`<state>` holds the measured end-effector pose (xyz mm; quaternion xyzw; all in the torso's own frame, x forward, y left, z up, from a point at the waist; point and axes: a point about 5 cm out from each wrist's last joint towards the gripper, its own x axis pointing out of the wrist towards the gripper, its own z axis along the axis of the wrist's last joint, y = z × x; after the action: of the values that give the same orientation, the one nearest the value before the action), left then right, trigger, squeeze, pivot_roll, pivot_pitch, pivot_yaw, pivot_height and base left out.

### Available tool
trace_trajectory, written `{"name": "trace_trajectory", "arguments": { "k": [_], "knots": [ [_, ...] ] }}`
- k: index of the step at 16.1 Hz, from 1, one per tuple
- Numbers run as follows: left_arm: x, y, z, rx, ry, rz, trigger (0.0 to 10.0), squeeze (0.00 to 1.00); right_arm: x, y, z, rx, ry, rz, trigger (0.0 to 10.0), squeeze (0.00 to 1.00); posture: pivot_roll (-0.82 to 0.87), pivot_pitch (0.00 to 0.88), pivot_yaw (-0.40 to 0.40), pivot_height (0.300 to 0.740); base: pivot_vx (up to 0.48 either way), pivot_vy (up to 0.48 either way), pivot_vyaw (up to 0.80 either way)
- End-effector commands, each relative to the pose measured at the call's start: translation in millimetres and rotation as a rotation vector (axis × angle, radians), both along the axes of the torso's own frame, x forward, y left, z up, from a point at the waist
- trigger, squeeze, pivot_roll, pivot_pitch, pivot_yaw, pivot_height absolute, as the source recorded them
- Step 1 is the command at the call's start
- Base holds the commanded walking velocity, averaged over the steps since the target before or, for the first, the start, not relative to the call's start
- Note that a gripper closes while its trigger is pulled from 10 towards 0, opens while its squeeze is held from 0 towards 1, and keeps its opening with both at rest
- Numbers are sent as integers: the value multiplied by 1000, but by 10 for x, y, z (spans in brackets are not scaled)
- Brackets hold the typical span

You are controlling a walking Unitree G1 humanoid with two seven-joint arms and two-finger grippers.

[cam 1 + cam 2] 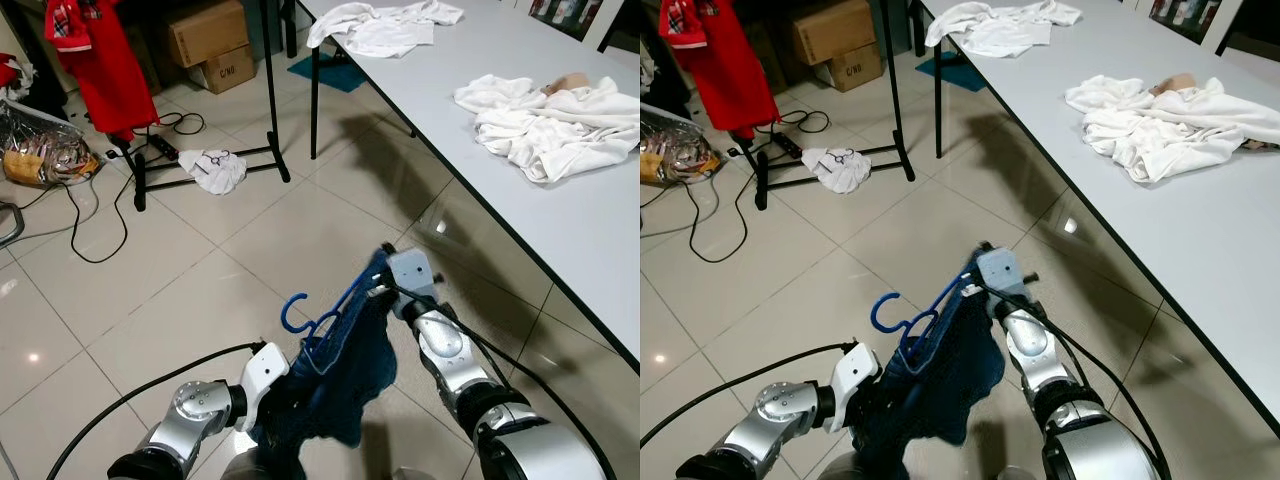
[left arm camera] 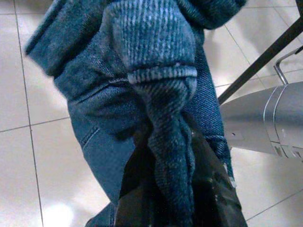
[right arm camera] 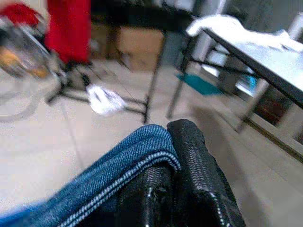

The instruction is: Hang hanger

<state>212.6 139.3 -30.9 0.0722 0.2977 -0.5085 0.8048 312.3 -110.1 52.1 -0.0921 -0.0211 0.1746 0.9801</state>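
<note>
Hanger: a blue plastic hanger (image 1: 318, 318) with a dark blue denim garment (image 1: 335, 385) draped on it, held low in front of the robot, above the tiled floor (image 1: 200, 270), between the two arms; its hook points up and to the robot's left, free to catch a rail.
Garment: hangs in loose folds below the hanger, so its weight is carried by both arms.
Right gripper (image 3: 182, 156): its black fingers are clamped on the denim edge at the upper end of the hanger; this seems to keep that end high and the cloth from sliding off.
Left gripper (image 2: 175, 189): fingers pinched on a ribbed fold of the denim at the lower end, likely to steady the load while walking.
Rack: a black metal clothes stand (image 1: 268, 90) stands well apart, ahead and to the robot's left, with a red garment (image 1: 100, 60) hanging near it; judged the likely place for hanging.
Nearby floor: a white cloth (image 1: 215, 168) lies at the stand's foot, black cables beside it.
Table: a long white table (image 1: 600, 240) on the robot's right carries crumpled white clothes (image 1: 545, 120).
Writing: a cardboard box (image 1: 225, 68) shows a short printed mark, roughly "C/NO"; the rest is too small to read.
</note>
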Motion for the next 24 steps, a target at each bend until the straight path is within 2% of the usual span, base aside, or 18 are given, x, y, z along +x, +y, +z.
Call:
{"name": "trace_trajectory", "arguments": {
  "k": [1,2,4,5,7,8,9,10,12,13,15,16,19,20,24],
  "knots": [
    [-613,273,-397,145,303,-60,10000,0,282,-183,714,169,-337,-109,10000,0,-28,45,30,740,0,0,0],
    [-628,262,-413,168,302,-82,10000,0,277,-108,739,140,-358,-64,10000,0,-28,45,30,740,0,0,0],
    [-630,258,-417,175,299,-90,10000,0,277,-73,706,133,-330,-23,10000,0,-28,45,30,740,0,0,0],
    [-631,244,-423,174,300,-88,10000,0,276,-93,680,86,-328,-26,10000,0,-35,43,32,740,0,0,0],
    [-626,227,-431,191,284,-97,10000,0,312,-126,667,-23,-328,-75,10000,0,-34,43,33,740,0,0,0],
    [-607,204,-439,228,235,-114,10000,0,354,-127,659,-154,-341,-139,10000,0,-34,44,33,740,0,0,0],
    [-600,195,-440,237,219,-119,10000,0,360,-131,671,-159,-352,-161,10000,0,-32,45,32,740,0,0,0],
    [-583,187,-441,254,190,-119,10000,0,365,-132,729,-146,-398,-208,10000,0,-29,47,31,740,0,0,0],
    [-557,225,-463,341,122,-118,10000,0,380,-101,829,-27,-422,-231,10000,0,-26,47,31,740,0,0,0],
    [-535,311,-488,417,99,-60,10000,0,377,-50,875,77,-417,-208,10000,0,-25,45,32,740,0,0,0],
    [-496,414,-499,489,69,23,10000,0,356,-5,883,131,-418,-187,10000,0,-26,44,33,740,0,0,0],
    [-432,495,-483,527,37,110,10000,0,321,14,857,154,-414,-164,10000,0,-26,43,33,740,0,0,0],
    [-289,578,-423,562,-37,221,10000,0,265,33,830,227,-401,-120,10000,0,-25,41,35,740,0,0,0],
    [-143,613,-341,575,-123,280,10000,0,218,52,822,307,-388,-79,10000,0,-26,41,36,740,0,0,0],
    [-143,613,-341,575,-123,280,10000,0,218,52,822,307,-388,-79,10000,0,-26,41,36,740,0,0,0]
  ]
}}
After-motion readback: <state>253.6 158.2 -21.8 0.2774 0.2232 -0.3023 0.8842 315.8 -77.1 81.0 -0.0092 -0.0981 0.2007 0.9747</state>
